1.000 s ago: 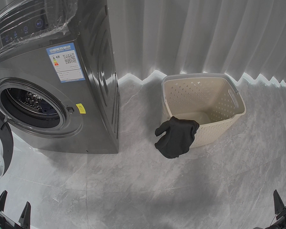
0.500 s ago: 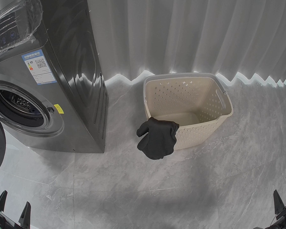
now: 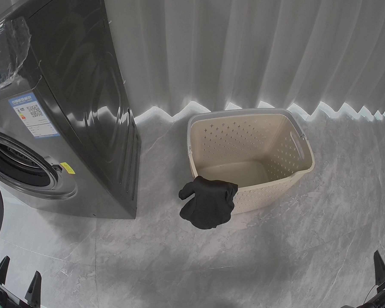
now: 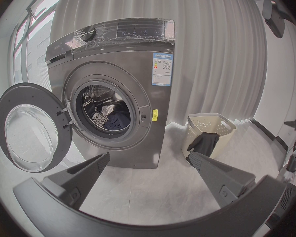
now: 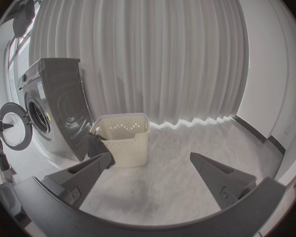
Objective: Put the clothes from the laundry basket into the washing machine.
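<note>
We hold the left gripper and right gripper low and near, jaws spread, empty. The head view cuts off the washing machine at left.

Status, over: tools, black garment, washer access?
Left tool and right tool open, empty. Black garment draped over laundry basket rim, hanging outside. Washing machine door open, dark clothes in drum.

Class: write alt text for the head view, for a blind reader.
A black garment hangs over the near rim of a cream basket on a grey floor. A washer stands to its left, before a white curtain.
</note>
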Robot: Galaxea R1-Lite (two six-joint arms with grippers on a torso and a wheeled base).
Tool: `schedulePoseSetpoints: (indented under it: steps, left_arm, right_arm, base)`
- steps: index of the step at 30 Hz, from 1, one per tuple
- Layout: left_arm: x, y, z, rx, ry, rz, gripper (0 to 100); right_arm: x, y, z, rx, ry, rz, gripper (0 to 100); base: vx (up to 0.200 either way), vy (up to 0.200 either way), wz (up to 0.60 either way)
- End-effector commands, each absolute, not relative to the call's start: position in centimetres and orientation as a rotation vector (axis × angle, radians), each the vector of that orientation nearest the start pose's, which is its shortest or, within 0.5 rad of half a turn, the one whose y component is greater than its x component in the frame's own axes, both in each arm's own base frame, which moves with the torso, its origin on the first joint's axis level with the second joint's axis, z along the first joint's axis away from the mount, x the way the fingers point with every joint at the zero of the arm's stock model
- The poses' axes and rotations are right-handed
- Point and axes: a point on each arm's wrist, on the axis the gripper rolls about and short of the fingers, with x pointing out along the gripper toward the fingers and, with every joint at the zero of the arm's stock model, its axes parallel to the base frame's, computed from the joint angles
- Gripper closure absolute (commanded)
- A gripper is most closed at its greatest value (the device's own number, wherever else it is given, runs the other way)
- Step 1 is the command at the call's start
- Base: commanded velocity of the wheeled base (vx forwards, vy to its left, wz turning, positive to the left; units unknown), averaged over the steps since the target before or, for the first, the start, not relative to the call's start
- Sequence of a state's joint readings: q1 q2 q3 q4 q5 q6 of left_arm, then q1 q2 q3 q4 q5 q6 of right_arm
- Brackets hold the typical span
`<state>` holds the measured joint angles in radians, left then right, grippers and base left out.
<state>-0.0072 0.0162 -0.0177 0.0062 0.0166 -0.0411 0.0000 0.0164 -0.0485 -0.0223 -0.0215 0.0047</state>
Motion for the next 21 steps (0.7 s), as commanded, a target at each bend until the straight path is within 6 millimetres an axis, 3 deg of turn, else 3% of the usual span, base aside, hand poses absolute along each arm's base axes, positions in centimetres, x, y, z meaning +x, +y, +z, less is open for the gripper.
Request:
schedulePoseSetpoints:
  steps: [1, 2, 3, 7, 10, 16, 21]
  left_arm:
    - [-2.3, 0.1, 7.5, -0.038, 0.006, 0.009, 0]
    - [-2.3, 0.1, 7.5, -0.038, 0.006, 0.009, 0]
    - [-2.3, 0.1, 7.5, -0.038, 0.006, 0.009, 0]
    - [-2.3, 0.1, 7.5, -0.038, 0.006, 0.008, 0]
    - [-2.3, 0.1, 7.5, -0.04, 0.006, 0.008, 0]
    - [-2.3, 0.1, 7.5, -0.037, 0.006, 0.008, 0]
    - [-2.3, 0.1, 7.5, -0.038, 0.006, 0.008, 0]
  right_arm:
    - [-2.1, 0.0, 13.1, 0.011, -0.018, 0.072, 0]
    - [-2.1, 0.0, 13.1, 0.011, -0.018, 0.072, 0]
    - [-0.2, 0.2, 12.2, 0.059, 0.165, 0.179, 0]
    - [3.8, 1.0, 12.2, 0.148, 0.401, 0.286, 0]
    - [5.9, 1.6, 12.3, 0.14, 0.457, 0.324, 0]
    - [10.7, 4.7, 12.3, 0.087, 0.509, 0.425, 0]
    - [13.1, 8.1, 12.0, 0.142, 0.515, 0.429, 0]
  base:
    - [0.0, 0.0, 0.0]
    - [0.0, 0.0, 0.0]
    - [0.0, 0.0, 0.0]
    - [0.0, 0.0, 0.0]
    - [0.0, 0.0, 0.0]
    - [0.0, 0.0, 0.0]
    - [0.0, 0.0, 0.0]
